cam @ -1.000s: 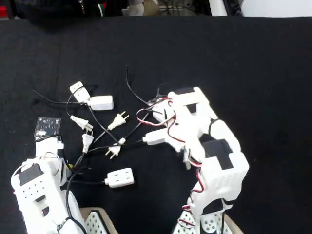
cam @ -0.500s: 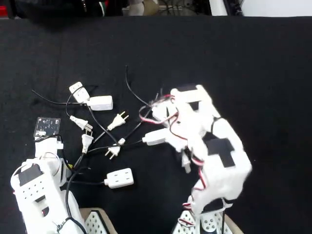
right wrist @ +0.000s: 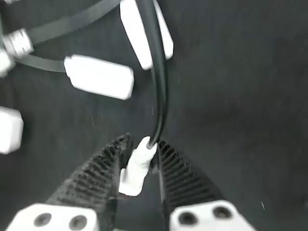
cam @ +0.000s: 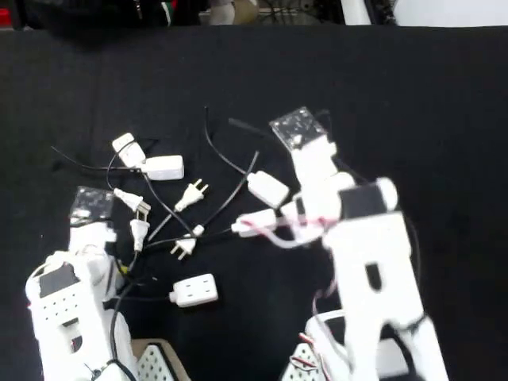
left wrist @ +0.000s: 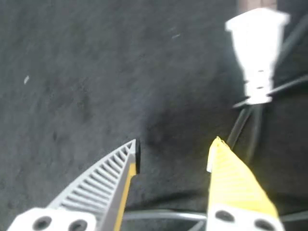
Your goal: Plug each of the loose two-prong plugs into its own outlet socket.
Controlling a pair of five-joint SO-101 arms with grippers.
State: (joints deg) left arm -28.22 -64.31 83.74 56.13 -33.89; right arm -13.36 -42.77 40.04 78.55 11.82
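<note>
Black cloth (cam: 413, 95) over the whole table, faintly speckled up close; beyond its far edge, a thin strip of room (cam: 238, 12), dim and too cluttered to name. At the near left, the left arm (cam: 59, 313), cut off by the lower edge, wrist over the left side of the tangle. From its own camera, left gripper (left wrist: 173, 144) partly open and holding nothing, grey and yellow tips above bare cloth. A white plug (left wrist: 257, 45) just ahead of the yellow tip, blurred, prongs not to be made out, black cords (left wrist: 240, 130) trailing back beneath. In the middle, from above, loose two-prong plugs (cam: 193, 193) lying free among crossing cords. An outlet socket (cam: 194, 290) nearest the arms' bases, another farther out touching a white block (cam: 127, 147), joined or not impossible to tell. Right of centre, two more sockets (cam: 267, 188), one partly behind red wiring (cam: 274, 230). At the right, the right arm (cam: 373, 270), base cut off. From its wrist, right gripper (right wrist: 139, 144) closed tight on a small white plug (right wrist: 136, 168), black cord (right wrist: 159, 86) rising from between the jaws past the two sockets; from above, that grip hidden under the wrist.
</note>
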